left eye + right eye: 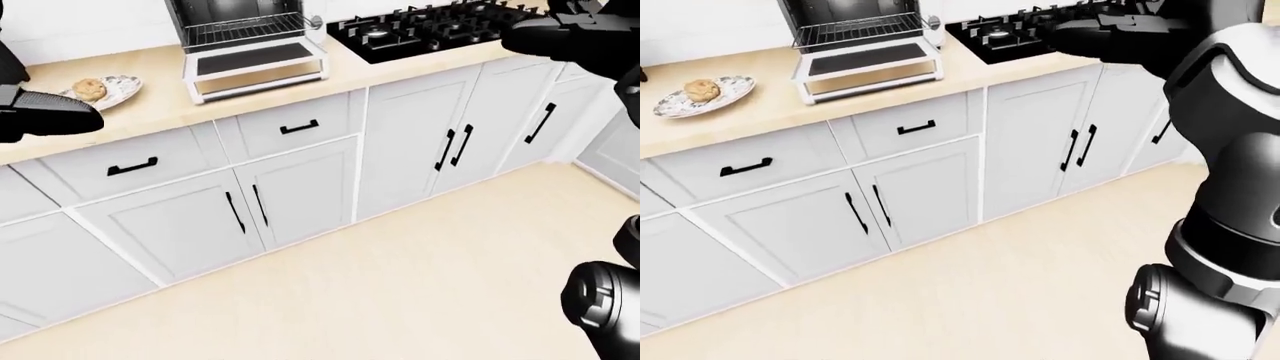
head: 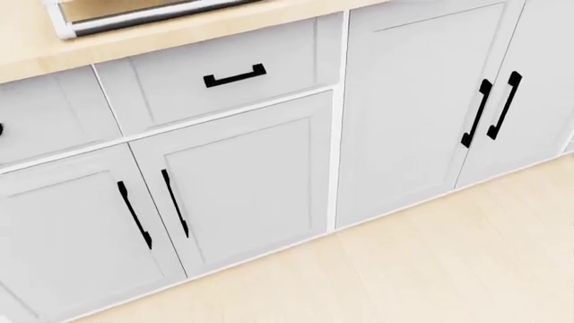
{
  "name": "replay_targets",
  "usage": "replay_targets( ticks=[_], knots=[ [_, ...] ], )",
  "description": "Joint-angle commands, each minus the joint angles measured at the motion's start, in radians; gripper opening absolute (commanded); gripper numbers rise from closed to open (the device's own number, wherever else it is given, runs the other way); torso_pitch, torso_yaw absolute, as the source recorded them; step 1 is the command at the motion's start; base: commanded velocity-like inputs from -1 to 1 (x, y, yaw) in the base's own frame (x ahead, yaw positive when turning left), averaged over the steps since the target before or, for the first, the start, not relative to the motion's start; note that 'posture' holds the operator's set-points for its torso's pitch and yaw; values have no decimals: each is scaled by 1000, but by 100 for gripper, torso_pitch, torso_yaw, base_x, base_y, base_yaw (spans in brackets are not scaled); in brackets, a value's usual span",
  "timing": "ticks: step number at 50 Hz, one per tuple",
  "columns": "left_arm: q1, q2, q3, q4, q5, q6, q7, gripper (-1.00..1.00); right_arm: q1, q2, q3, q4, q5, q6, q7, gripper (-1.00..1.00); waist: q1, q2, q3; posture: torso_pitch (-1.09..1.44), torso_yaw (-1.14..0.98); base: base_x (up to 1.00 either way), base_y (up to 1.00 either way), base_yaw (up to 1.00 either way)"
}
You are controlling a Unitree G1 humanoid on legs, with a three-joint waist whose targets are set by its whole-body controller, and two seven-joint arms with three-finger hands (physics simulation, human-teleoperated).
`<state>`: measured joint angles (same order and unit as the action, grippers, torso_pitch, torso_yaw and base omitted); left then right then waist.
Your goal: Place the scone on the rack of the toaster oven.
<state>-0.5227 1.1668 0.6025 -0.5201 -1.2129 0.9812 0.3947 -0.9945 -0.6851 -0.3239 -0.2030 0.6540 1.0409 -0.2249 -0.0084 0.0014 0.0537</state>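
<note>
The scone (image 1: 701,90) sits on a patterned plate (image 1: 732,84) at the left of the wooden surface (image 1: 760,112), well apart from both hands. It is a roundish, lumpy thing, so no long axis or pointing direction can be made out. No writing or label is readable anywhere.

To the plate's right stands the toaster oven (image 1: 855,41), its door (image 1: 868,66) dropped open and lying flat, the wire rack (image 1: 862,30) inside bare. Further right a black gas cooktop (image 1: 430,26) is set into the surface.

Below run white cabinets (image 2: 242,182) and drawers with black handles (image 2: 235,75), down to a pale wood floor (image 1: 400,285).

The left hand (image 1: 45,112) shows as a dark shape at the left edge of the left-eye view; its fingers cannot be told. The right hand (image 1: 1095,34) hangs well short of the cooktop, its fingers likewise unclear.
</note>
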Motion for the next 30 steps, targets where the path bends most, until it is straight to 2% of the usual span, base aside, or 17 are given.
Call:
replay_targets(
  ticks=[1,5,6,8,9,10,11,12,17,18,19,20,21,22,24,29,30],
  knots=[
    [-21,22,37,2,19,-30,11,100,-31,-7,-3,-33,4,-38,10,100,7,-2,-19,0,0,0,12,0],
    [-22,21,36,4,22,-29,10,100,-44,-9,-6,-48,14,-18,8,100,4,42,-8,0,0,0,11,0],
    [-23,20,35,4,23,-29,9,100,-35,-5,-2,-45,8,-29,12,100,0,63,-9,0,0,0,11,0],
    [-25,22,36,3,21,-26,9,100,-23,0,3,-38,-5,-41,19,100,-2,135,-26,0,0,0,12,0],
    [-25,24,40,4,19,-24,9,100,-27,0,1,-38,-5,-37,18,100,3,85,-10,0,0,0,12,0],
    [-23,24,42,2,18,-24,10,100,-45,-9,-5,-56,7,-13,15,100,-1,102,-10,0,0,0,11,0],
    [-23,24,39,4,21,-27,9,100,-59,-10,-14,-63,22,5,7,100,1,95,-14,0,0,0,11,0],
    [-21,19,34,2,27,-30,7,100,-39,-6,-4,-61,11,-15,12,100,2,83,-20,0,0,0,12,0],
    [-24,22,37,5,26,-27,6,100,-43,-3,1,-39,-17,-35,3,100,1,32,-9,0,0,0,11,0],
    [-25,20,34,1,26,-27,7,100,-35,-10,22,-25,-49,-39,-2,100,6,11,8,0,0,0,0,0],
    [-27,21,33,2,26,-27,7,100,-54,9,-9,-10,-31,-34,-13,100,18,2,12,0,0,0,0,0],
    [-27,22,36,2,24,-25,7,100,-58,1,-2,-4,-34,-24,-15,100,25,-20,5,0,0,0,0,0],
    [-23,20,39,3,29,-27,2,100,-62,1,-4,10,-40,-32,-18,100,21,-17,18,0,0,0,0,0],
    [-24,22,42,4,25,-25,4,100,-73,2,0,37,-54,-20,-45,100,21,6,15,0,0,0,0,0],
    [-22,20,36,4,30,-30,2,100,-68,4,-11,43,-48,-28,-40,100,16,14,7,0,0,0,0,0],
    [-24,22,42,0,20,-23,9,100,-66,11,-33,44,10,-19,-65,100,10,31,6,0,0,0,0,0],
    [-23,22,42,0,18,-23,10,100,-56,-2,-20,35,12,-23,-53,100,36,39,-18,0,0,0,0,100]
  ],
)
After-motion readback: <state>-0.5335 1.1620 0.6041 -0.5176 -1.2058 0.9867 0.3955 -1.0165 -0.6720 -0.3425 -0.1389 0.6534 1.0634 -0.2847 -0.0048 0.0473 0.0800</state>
